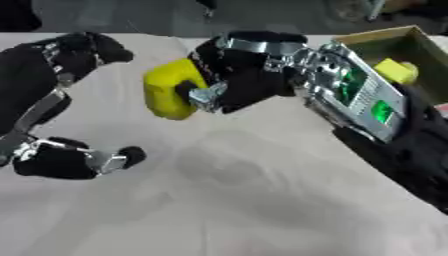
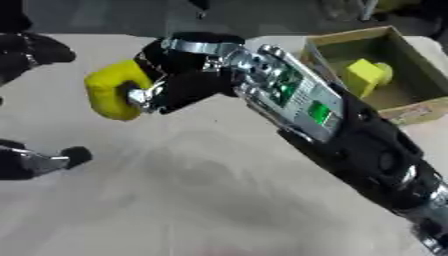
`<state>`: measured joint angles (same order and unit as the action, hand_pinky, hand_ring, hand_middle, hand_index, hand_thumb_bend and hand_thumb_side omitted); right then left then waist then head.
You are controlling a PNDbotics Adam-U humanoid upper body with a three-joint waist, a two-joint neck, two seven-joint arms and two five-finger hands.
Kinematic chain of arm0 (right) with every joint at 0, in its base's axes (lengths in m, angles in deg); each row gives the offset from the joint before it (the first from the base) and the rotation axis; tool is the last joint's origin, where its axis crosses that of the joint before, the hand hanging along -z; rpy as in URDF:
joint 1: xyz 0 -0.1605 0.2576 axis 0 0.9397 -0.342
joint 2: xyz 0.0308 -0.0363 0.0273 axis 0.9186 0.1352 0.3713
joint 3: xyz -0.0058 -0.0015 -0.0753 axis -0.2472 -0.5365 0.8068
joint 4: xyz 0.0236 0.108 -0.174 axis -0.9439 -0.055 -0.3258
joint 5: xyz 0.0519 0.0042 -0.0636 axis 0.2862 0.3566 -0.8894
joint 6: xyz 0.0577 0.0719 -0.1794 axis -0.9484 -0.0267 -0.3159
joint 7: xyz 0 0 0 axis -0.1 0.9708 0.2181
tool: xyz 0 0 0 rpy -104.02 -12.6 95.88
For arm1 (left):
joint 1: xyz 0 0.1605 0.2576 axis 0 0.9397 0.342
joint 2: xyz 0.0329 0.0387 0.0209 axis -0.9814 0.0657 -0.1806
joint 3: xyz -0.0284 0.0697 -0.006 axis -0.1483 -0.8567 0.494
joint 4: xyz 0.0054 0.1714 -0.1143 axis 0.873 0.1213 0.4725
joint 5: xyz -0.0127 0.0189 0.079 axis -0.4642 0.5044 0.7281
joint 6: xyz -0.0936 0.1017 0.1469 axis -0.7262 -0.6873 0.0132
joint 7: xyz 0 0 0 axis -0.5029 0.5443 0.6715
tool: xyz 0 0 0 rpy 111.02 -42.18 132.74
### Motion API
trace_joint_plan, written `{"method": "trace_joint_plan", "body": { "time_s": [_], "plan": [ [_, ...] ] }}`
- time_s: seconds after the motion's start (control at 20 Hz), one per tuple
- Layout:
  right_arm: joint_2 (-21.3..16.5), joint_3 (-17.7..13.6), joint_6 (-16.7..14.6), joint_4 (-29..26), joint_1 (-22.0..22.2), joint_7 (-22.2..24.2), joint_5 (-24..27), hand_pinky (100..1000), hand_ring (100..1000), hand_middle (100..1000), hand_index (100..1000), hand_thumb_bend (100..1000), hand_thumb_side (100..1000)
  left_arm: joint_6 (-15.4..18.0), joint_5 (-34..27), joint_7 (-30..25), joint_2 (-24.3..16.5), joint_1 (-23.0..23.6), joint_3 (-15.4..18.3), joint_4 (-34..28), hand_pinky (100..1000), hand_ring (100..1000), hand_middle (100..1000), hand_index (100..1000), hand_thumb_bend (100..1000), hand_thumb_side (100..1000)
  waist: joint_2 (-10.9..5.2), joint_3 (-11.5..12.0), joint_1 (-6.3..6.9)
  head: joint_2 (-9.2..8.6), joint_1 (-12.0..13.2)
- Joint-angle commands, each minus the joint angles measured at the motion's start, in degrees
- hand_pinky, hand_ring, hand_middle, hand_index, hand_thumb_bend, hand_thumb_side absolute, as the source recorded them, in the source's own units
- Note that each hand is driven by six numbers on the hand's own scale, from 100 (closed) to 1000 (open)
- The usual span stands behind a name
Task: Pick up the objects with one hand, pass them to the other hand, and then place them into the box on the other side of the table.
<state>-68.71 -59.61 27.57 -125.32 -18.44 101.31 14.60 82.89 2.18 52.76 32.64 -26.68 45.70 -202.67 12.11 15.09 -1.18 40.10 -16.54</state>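
So the right hand (image 1: 229,80) has its fingers curled around the yellow block (image 1: 171,90), holding it up over the table (image 1: 245,200) with the block poking out toward the left hand (image 1: 61,100). That left hand is spread wide open just beside it. The cardboard box (image 2: 398,107) sits behind the right arm, already holding another yellow piece (image 2: 366,72), so I'd guess it swings back that way.

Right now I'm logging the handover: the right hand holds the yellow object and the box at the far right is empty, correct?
Not quite. The right hand does hold the yellow object, but the box is not empty: the right eye view shows a yellow piece already inside it.
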Motion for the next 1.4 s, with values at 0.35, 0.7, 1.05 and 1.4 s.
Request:
{"method": "trace_joint_plan", "body": {
  "time_s": [0.35, 0.7, 1.05, 1.4],
  "plan": [
    [-4.3, -4.8, -2.9, -0.9, 1.3, -2.4, 0.4, 883, 800, 613, 625, 100, 242, -1.8, -2.7, 3.7, -3.6, 2.2, 2.6, -1.2, 607, 690, 756, 857, 647, 393, -0.56, 0.0, -0.08, -1.28, -1.3],
    [-7.4, -9.1, -4.6, -0.9, 4.4, -6.8, 0.3, 884, 801, 613, 625, 100, 236, -2.6, -5.3, 7.6, -5.0, 5.1, 3.8, -1.3, 574, 656, 727, 829, 572, 412, -0.38, -0.1, -0.15, -1.58, -4.1],
    [-10.3, -12.7, -4.6, -0.9, 8.4, -11.3, 0.5, 883, 802, 612, 625, 100, 235, -4.7, -4.2, 14.7, -6.6, 9.5, 8.1, -1.1, 542, 639, 711, 817, 529, 378, -0.12, -0.2, -0.03, -1.32, -4.9],
    [-12.5, -18.0, -5.6, 0.3, 13.0, -16.7, -0.1, 885, 806, 613, 627, 100, 230, -9.3, -4.4, 25.6, -8.1, 15.1, 15.1, -0.6, 526, 626, 697, 818, 473, 352, 0.15, -0.2, 0.17, -1.22, -6.0]
  ]
}}
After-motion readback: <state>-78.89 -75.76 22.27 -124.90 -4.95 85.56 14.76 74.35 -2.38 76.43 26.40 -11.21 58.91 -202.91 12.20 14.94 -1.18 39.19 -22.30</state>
